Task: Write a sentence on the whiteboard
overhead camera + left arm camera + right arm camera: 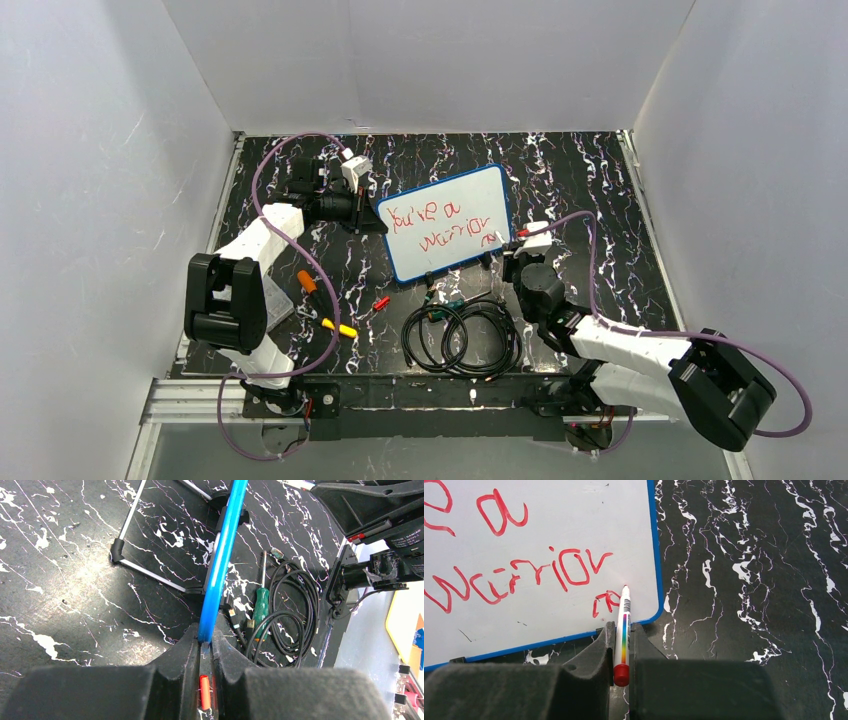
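Left: my left claw [205, 639], closed tight on the blue frame of the whiteboard [478, 190] at mid-surface [590, 175]. Centre: the sentence [438, 224], in red. Right: my right claw [622, 630], closed on the marker [625, 605], tip at the board's corner. Light, even pressure against a firmly braced board should give legible strokes.

Whiteboard [470, 192] with left hand [206, 637] on its left edge, right hand [623, 630] at its right corner, cables [465, 338] just before it.
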{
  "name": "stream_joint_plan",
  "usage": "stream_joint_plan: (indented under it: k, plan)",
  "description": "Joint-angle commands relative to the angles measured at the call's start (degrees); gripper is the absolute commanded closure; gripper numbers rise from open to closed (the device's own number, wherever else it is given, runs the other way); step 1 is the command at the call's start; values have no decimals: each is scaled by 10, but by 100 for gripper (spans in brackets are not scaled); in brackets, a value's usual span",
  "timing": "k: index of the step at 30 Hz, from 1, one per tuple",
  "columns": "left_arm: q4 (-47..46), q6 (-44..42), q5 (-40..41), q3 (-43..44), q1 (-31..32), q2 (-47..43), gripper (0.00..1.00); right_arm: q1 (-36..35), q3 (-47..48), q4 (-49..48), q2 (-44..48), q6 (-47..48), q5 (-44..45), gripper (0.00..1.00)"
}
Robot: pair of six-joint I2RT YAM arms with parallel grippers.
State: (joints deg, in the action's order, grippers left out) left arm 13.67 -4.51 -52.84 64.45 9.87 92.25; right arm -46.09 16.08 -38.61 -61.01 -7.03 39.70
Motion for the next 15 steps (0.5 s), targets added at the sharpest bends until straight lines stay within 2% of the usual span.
stream_joint_plan:
  k: [1,8,15]
  plan:
    - [7,-7,-7,10,2,-18,100,3,1,6,8,-15,7,99]
    - [7,-7,-9,10,2,-19,100,3,-16,58,26,-57,6,99]
    - [6,-6,-9,9,2,-19,100,3,-9,56,18,-46,16,99]
